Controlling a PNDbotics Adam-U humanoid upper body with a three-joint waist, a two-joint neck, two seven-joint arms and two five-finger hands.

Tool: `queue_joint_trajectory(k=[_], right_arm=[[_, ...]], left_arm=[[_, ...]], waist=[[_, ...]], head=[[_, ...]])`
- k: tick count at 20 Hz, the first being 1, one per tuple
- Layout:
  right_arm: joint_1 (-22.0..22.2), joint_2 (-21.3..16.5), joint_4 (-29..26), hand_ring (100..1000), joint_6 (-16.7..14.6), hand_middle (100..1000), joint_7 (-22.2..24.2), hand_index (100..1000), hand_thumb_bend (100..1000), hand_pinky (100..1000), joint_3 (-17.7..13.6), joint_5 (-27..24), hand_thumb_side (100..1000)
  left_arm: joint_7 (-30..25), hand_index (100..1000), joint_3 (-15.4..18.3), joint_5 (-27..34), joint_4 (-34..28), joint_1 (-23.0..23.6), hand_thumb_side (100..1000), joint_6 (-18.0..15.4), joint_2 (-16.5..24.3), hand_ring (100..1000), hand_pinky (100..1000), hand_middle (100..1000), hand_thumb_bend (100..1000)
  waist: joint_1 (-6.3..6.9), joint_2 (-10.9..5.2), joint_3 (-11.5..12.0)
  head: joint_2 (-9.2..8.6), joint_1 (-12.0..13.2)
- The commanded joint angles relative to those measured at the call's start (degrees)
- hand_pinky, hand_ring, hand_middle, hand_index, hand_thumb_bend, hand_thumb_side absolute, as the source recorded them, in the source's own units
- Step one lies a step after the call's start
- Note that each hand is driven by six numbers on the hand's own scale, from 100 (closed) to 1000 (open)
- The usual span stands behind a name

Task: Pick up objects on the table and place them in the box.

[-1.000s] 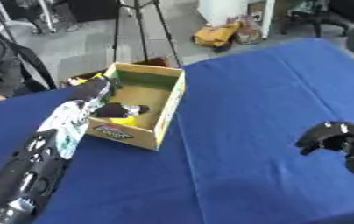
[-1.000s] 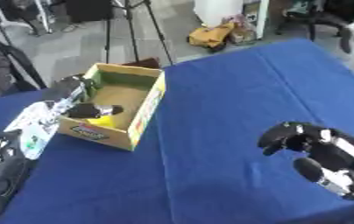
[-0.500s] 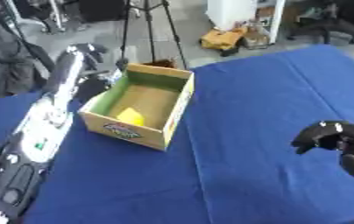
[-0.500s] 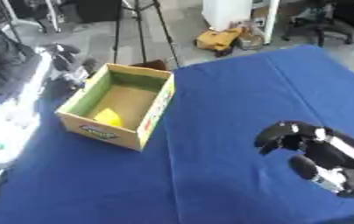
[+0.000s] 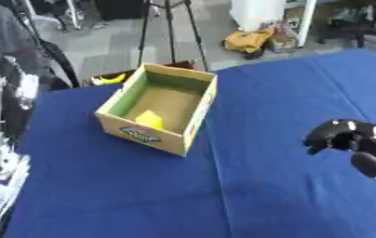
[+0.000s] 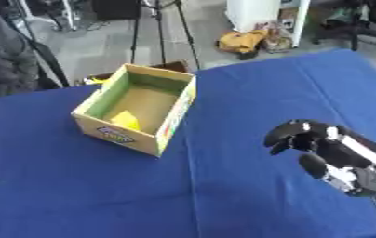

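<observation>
Resting inside box [image 5: 160, 141]: yellow object [image 5: 150, 119]; right hand [image 6: 305, 139] curled

Blue cloth-covered table [image 5: 265, 200] carries one open cardboard box [image 5: 160, 108] with green inner walls, apparently nothing else.

We see our right robot hand [image 6: 318, 144] as black with rounded, glossy fingers [image 6: 279, 136], white patches along its top, and a silver-grey wrist.
</observation>
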Motion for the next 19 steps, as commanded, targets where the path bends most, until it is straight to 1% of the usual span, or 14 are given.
queue_joint_trajectory(k=[1,4,8,13,19], right_arm=[[-0.08,-0.56,-0.46,785,0.07,741,-0.56,801,275,721,-0.75,-0.49,591],[-0.02,-0.48,-0.48,785,0.17,741,-0.84,802,270,721,-0.73,-0.73,595],[0.05,-0.55,-0.52,785,0.23,741,-1.24,803,263,721,-0.75,-0.96,603],[0.09,-0.46,-0.49,785,0.46,741,-1.44,804,255,721,-0.62,-0.96,615],[0.2,-0.43,-0.53,784,0.49,740,-1.74,803,252,721,-0.63,-0.96,620]], left_arm=[[2.79,707,1.36,2.77,-1.19,1.8,882,-1.83,-0.61,507,560,514,456],[4.7,707,0.97,4.08,-0.16,4.47,891,-4.12,-1.81,506,559,514,447],[5.35,708,1.04,4.34,0.72,6.72,899,-5.9,-3.09,506,560,515,440],[5.09,710,1.1,3.2,1.05,7.65,902,-6.72,-4.15,508,562,516,438],[5.24,709,1.32,2.44,1.1,7.81,902,-7.24,-5.0,507,563,515,437]], waist=[[-0.48,-0.92,0.36],[-0.66,-1.0,0.67],[-0.8,-0.93,1.03],[-0.81,-0.91,1.4],[-0.87,-0.9,1.44]], head=[[0.61,-0.06],[1.17,0.18],[1.54,0.37],[1.94,0.65],[1.86,0.69]])
